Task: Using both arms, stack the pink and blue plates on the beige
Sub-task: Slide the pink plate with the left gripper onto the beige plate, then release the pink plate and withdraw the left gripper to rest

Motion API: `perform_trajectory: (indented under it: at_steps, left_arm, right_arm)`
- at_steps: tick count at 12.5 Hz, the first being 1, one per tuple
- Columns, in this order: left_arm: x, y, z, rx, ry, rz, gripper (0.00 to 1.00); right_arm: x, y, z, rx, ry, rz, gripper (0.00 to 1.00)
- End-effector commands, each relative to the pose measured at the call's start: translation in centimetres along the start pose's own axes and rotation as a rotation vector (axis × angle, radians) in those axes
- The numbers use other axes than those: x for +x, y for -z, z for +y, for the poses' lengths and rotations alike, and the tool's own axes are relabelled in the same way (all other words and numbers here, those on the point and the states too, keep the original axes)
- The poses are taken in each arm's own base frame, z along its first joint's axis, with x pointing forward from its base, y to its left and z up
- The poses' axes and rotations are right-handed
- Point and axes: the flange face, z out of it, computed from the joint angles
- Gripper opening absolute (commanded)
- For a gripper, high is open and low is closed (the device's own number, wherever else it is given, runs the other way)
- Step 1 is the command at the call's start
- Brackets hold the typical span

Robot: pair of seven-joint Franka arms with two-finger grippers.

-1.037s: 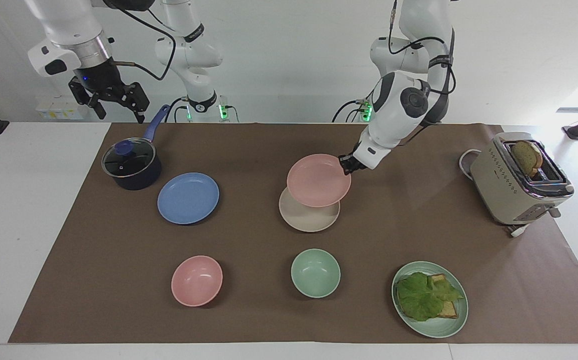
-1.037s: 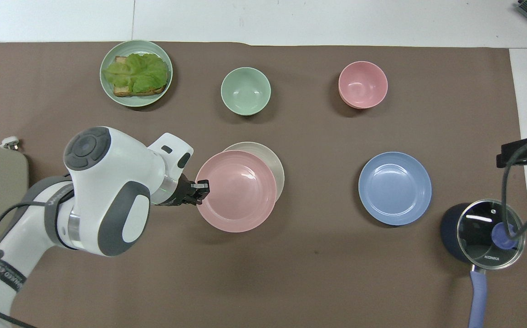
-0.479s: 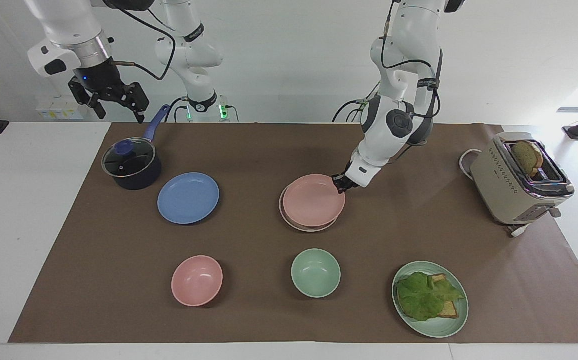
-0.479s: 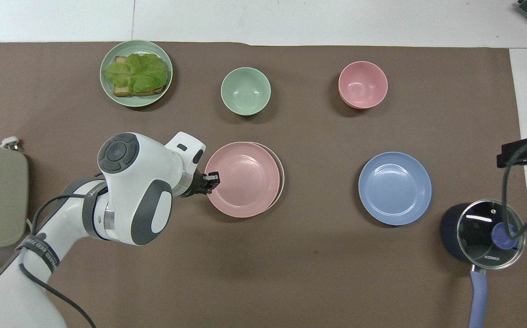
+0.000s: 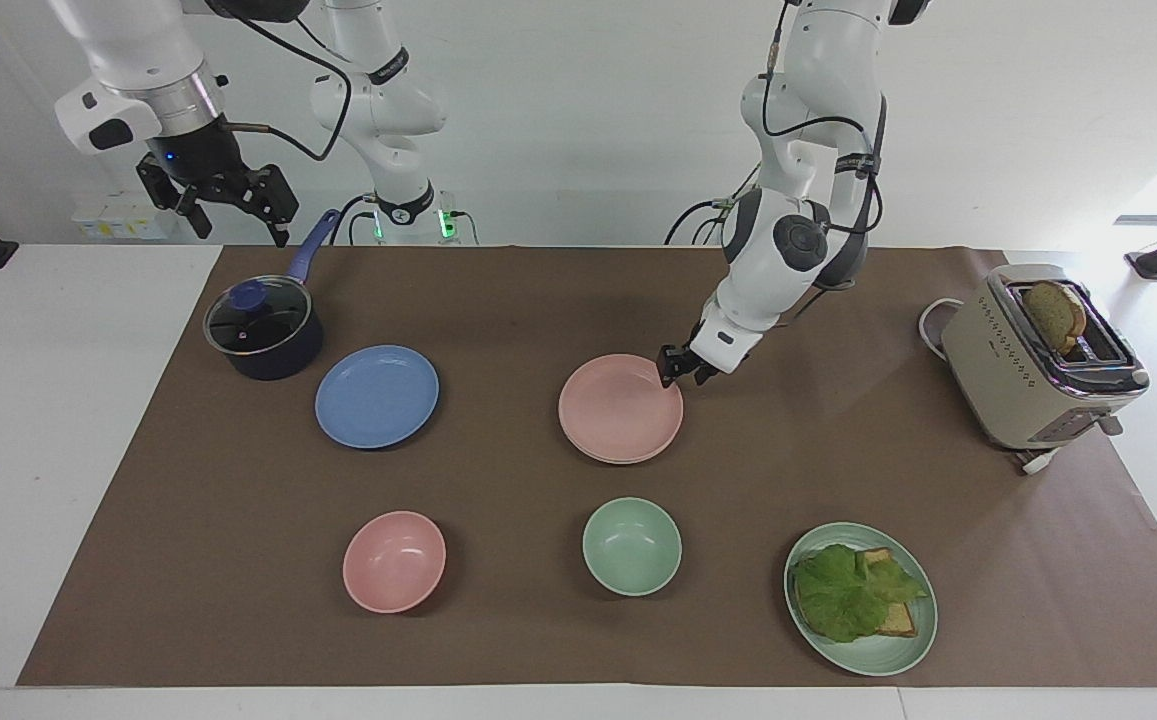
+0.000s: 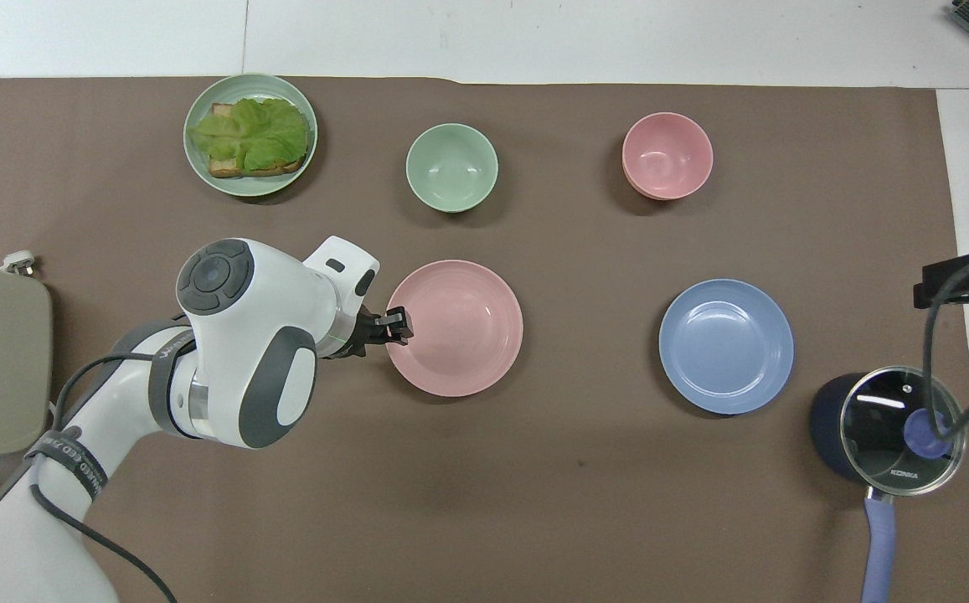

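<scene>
The pink plate (image 5: 618, 410) was lying flat on top of the beige plate (image 5: 628, 461), pretty much dead centre on the brown mat (image 5: 498, 300). It covered the beige one so well that only a thin sliver of beige rim peeked out in the facing view, and from overhead I couldn't see it at all.

My left pincer (image 5: 678, 368) was right at the pink plate's rim, on the edge toward the left arm's end. Its fingers looked a bit spread and weren't pinching anything.

The blue plate (image 5: 376, 396) sat by itself on the mat, well apart from the stack, toward the right arm's end. Just beside it, nearer to the robots, was a dark saucepan (image 5: 263, 330) with a glass lid.

My right pincer (image 5: 228, 200) was waiting up in the air at that same end, near the saucepan, on the side away from its handle, fingers spread and empty.

Farther from the robots were a pink bowl (image 5: 394, 560), a green bowl (image 5: 631, 546), and a pale green plate (image 5: 878, 655) with lettuce (image 5: 843, 595) on toast (image 5: 898, 620).

A beige toaster (image 5: 1018, 370) stood at the left arm's end of the surface (image 5: 38, 400) with a slice of bread (image 5: 1055, 312) sticking out.
</scene>
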Motion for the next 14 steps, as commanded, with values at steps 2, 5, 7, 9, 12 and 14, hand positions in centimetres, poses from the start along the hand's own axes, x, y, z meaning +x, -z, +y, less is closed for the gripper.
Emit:
perform_trajectory:
  at_steps: [2,5,7,9,12,14]
  left_arm:
    - [1.5,12.5,-5.3,0.001,0.054,0.051,1.0]
    - [3.7,21.8,-9.6,0.156,0.004,0.085,1.0]
    - [4.2,26.7,-13.3,0.181,-0.08,0.088,1.0]
    - [3.4,31.3,-16.3,0.239,-0.185,0.088,1.0]
    - [2.3,34.7,-18.5,0.244,-0.248,0.104,1.0]
    - [0.8,36.0,-17.8,0.243,-0.261,0.128,1.0]
  right_arm:
    - [-0.4,0.1,0.4,0.002,0.019,0.01,1.0]
    - [-0.4,0.1,0.5,0.003,0.019,0.012,1.0]
    - [-0.4,0.0,0.5,0.003,0.025,0.012,1.0]
    - [-0.4,-0.2,0.5,0.002,0.027,0.009,1.0]
    - [-0.8,-0.9,1.2,0.002,0.047,-0.006,1.0]
    - [-1.2,-2.7,2.6,0.003,0.076,0.031,1.0]
